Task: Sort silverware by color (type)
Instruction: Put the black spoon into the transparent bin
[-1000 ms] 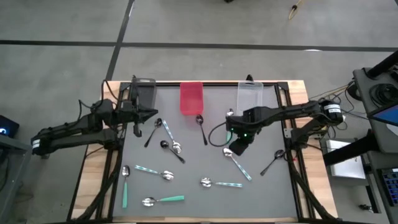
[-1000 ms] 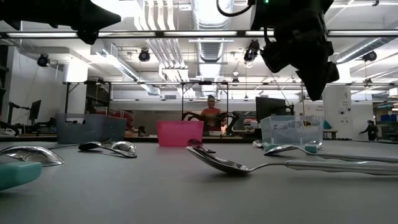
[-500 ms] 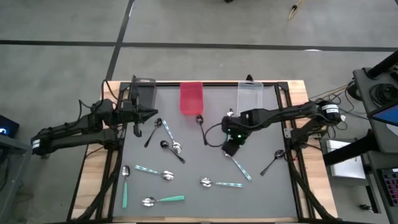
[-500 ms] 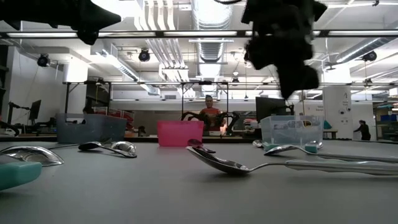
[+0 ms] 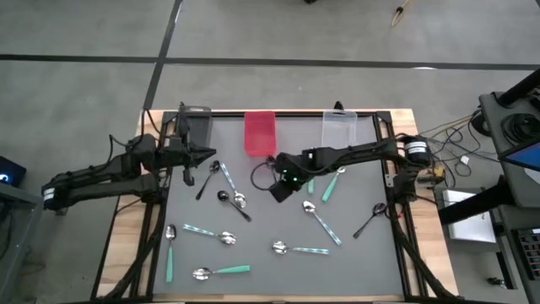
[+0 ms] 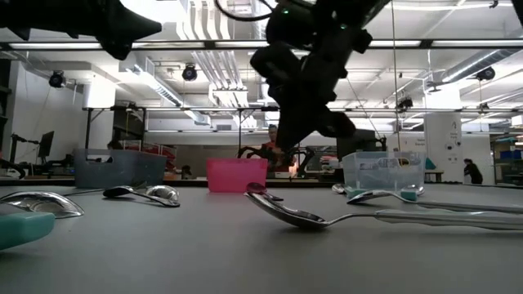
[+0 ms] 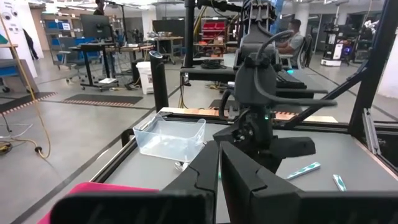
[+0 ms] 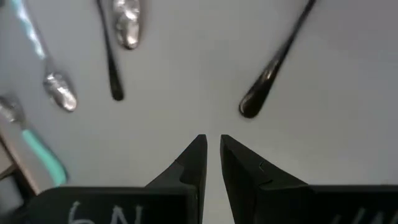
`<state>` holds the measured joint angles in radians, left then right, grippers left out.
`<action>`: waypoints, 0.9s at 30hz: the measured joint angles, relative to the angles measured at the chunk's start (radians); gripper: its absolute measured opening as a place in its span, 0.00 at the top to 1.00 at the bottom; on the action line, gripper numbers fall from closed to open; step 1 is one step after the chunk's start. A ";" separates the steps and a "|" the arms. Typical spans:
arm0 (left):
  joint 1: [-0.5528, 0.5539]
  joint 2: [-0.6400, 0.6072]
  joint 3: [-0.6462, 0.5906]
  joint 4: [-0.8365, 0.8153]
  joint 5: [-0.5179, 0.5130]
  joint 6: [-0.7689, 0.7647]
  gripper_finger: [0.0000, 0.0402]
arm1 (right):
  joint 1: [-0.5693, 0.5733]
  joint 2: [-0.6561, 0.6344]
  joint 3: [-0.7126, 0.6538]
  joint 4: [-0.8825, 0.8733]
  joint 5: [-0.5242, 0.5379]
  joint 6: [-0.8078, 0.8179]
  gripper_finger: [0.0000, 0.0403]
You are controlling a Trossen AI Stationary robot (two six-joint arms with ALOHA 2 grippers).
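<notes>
Several spoons lie flat and scattered on the grey table (image 5: 363, 262). They are teal-handled (image 5: 232, 270), pale patterned (image 5: 323, 226) and all black (image 5: 369, 221). My right gripper (image 5: 276, 192) (image 8: 212, 140) hangs above the table's middle, slanting down toward the left. It is shut but for a thin slit, with nothing between its fingers. It is over the handle end of a black spoon (image 5: 274, 176) (image 8: 273, 68). My left gripper (image 5: 211, 154) (image 7: 219, 155) waits shut and level at the far left, holding nothing.
Three bins stand along the far edge: dark grey (image 5: 196, 125), red (image 5: 260, 133) and clear (image 5: 339, 128). More spoons (image 5: 229, 190) lie just left of my right gripper. In the low view a silver spoon (image 6: 327, 219) lies close in front, and people show in the room beyond.
My right gripper has travelled toward the table's left edge, from right of centre to the middle. It has sunk a little and tipped further downward. The gap between its fingers looks unchanged. No spoon has visibly moved.
</notes>
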<state>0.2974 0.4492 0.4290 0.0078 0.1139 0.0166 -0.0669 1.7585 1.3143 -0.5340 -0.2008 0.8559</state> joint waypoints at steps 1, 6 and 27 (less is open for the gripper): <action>0.000 0.001 0.000 0.000 0.000 0.000 1.00 | 0.000 0.014 0.030 -0.046 0.017 0.008 0.90; 0.000 0.002 0.000 0.000 0.000 0.001 1.00 | 0.000 0.073 0.164 -0.271 0.149 0.042 0.90; 0.000 -0.002 0.010 -0.001 0.000 0.024 1.00 | -0.014 0.109 0.235 -0.294 0.262 0.031 0.81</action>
<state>0.2974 0.4473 0.4385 0.0065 0.1139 0.0401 -0.0811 1.8671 1.5494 -0.8280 0.0616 0.8867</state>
